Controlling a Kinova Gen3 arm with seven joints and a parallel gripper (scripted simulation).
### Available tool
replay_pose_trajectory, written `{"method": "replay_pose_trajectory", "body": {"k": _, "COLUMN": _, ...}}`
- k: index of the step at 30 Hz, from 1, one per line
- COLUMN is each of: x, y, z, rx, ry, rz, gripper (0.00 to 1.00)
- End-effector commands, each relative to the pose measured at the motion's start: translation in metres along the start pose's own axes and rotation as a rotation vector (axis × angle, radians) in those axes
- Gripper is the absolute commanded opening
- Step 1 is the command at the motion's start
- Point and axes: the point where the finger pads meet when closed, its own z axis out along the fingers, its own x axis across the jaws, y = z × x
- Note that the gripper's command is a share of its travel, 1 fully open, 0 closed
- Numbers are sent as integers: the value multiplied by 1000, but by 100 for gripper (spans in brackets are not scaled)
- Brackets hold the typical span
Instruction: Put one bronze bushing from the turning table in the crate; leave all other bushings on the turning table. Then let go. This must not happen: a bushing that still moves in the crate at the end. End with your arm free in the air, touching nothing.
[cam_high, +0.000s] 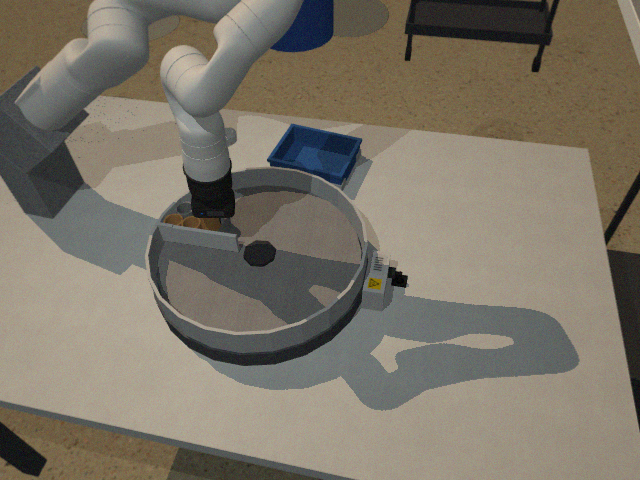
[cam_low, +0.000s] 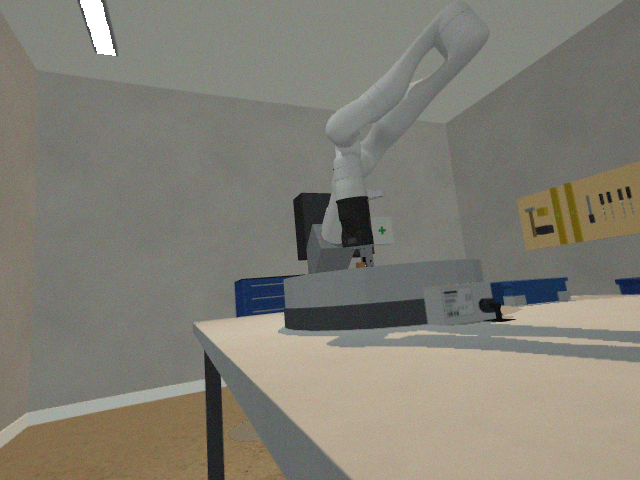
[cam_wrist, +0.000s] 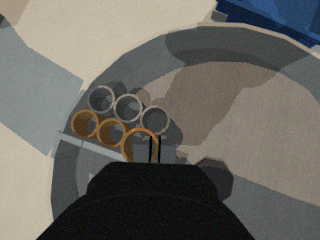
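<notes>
The round grey turning table (cam_high: 261, 263) stands mid-table. Several bushings sit at its far left against a grey guide bar (cam_high: 199, 236): two bronze ones (cam_wrist: 97, 127) and three grey ones (cam_wrist: 127, 107) rest on the disc. My gripper (cam_wrist: 155, 144) is shut on the wall of a third bronze bushing (cam_wrist: 140, 145), held just above the table's rim, as the exterior view (cam_low: 361, 264) shows. In the top view the gripper (cam_high: 212, 219) covers most of it. The blue crate (cam_high: 315, 151) stands just behind the turning table, empty.
A grey control box with a yellow label (cam_high: 379, 281) juts from the turning table's right side. A black hub (cam_high: 259, 253) sits at the disc's centre. The arm's grey base block (cam_high: 31, 155) stands at the table's left edge.
</notes>
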Motion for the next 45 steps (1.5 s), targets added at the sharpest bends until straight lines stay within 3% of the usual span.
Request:
{"method": "replay_pose_trajectory", "body": {"k": 1, "x": 0, "y": 0, "z": -4, "rx": -12, "ry": 10, "rz": 0, "gripper": 0}}
{"method": "replay_pose_trajectory", "body": {"k": 15, "x": 0, "y": 0, "z": -7, "rx": -20, "ry": 17, "rz": 1, "gripper": 0}}
{"method": "replay_pose_trajectory", "body": {"k": 20, "x": -4, "y": -2, "z": -6, "rx": -114, "ry": 88, "rz": 7, "gripper": 0}}
{"method": "replay_pose_trajectory", "body": {"k": 32, "x": -4, "y": -2, "z": -6, "rx": -114, "ry": 88, "rz": 7, "gripper": 0}}
{"method": "replay_pose_trajectory", "body": {"k": 33, "x": -3, "y": -1, "z": -6, "rx": -22, "ry": 11, "rz": 2, "gripper": 0}}
{"method": "replay_pose_trajectory", "body": {"k": 37, "x": -4, "y": -2, "z": -6, "rx": -114, "ry": 88, "rz": 7, "gripper": 0}}
{"method": "replay_pose_trajectory", "body": {"k": 45, "x": -4, "y": -2, "z": -6, "rx": -114, "ry": 88, "rz": 7, "gripper": 0}}
